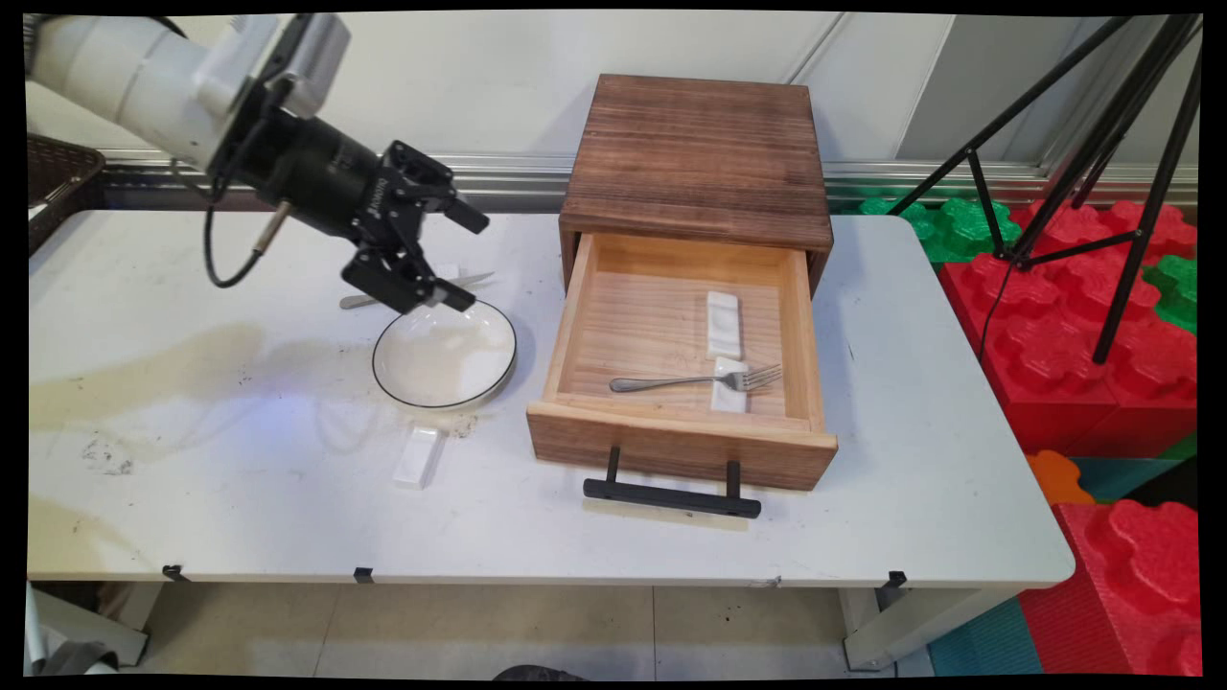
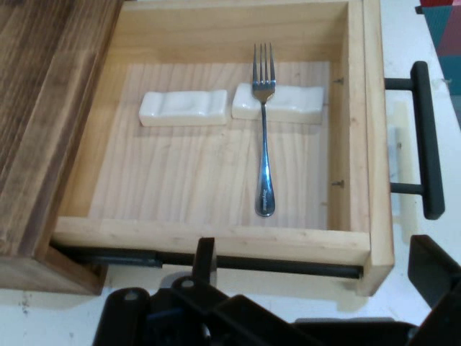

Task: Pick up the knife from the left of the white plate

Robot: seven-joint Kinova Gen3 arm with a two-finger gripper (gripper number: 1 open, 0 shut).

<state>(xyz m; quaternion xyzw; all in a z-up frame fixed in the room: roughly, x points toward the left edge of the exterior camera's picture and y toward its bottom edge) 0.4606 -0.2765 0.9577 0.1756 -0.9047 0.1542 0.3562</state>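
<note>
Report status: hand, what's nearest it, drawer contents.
Black two-finger hand open, empty, above white black-rimmed plate. Open wooden drawer: silver fork resting on one of two white ceramic rests.

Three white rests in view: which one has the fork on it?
The rest nearest the drawer front carries the fork; the other drawer rest and the table rest are bare.

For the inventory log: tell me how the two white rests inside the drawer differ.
The front rest carries the fork, whose neck lies across it; the rear rest carries nothing. The front rest sits nearer the drawer's handle, the rear rest nearer the cabinet. Both are white, oblong, lying flat in line.
</note>
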